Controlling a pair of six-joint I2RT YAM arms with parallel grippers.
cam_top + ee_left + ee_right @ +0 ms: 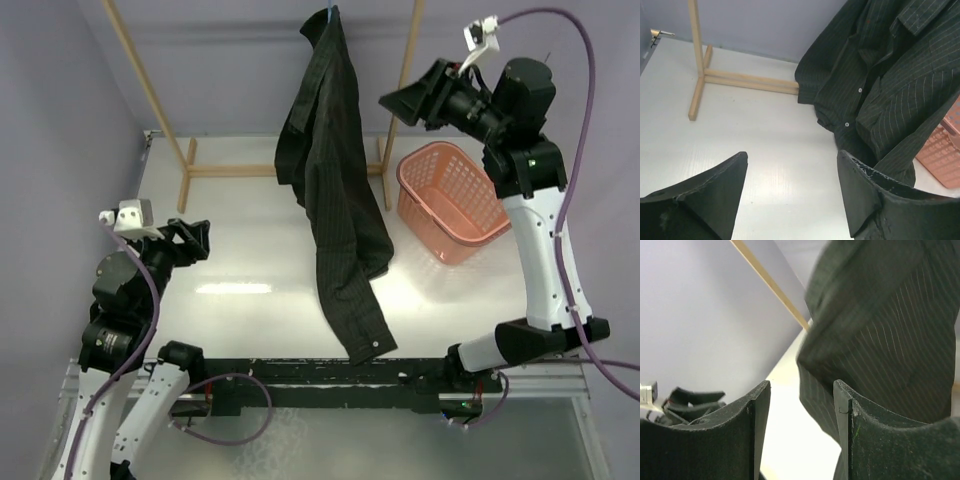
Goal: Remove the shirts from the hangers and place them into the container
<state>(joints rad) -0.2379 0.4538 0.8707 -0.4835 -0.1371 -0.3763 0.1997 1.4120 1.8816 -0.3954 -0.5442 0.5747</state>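
Both grippers gape empty, left gripper point(196, 238) far off, right gripper point(390, 104) beside the hanging dark pinstriped button-up shirt point(335, 180), whose shoulder it should pinch next.

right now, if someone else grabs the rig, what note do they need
Left gripper: open, empty, raised over the table on the left side.
Right gripper: open, empty, raised beside the upper part of the shirt.
Shirt: on the hanger at the top of the wooden rack, lower end lying on the table.
Basket: right of the shirt, nothing in it.
Done: nothing yet.
Left: get the shirt off the hanger and into the basket.
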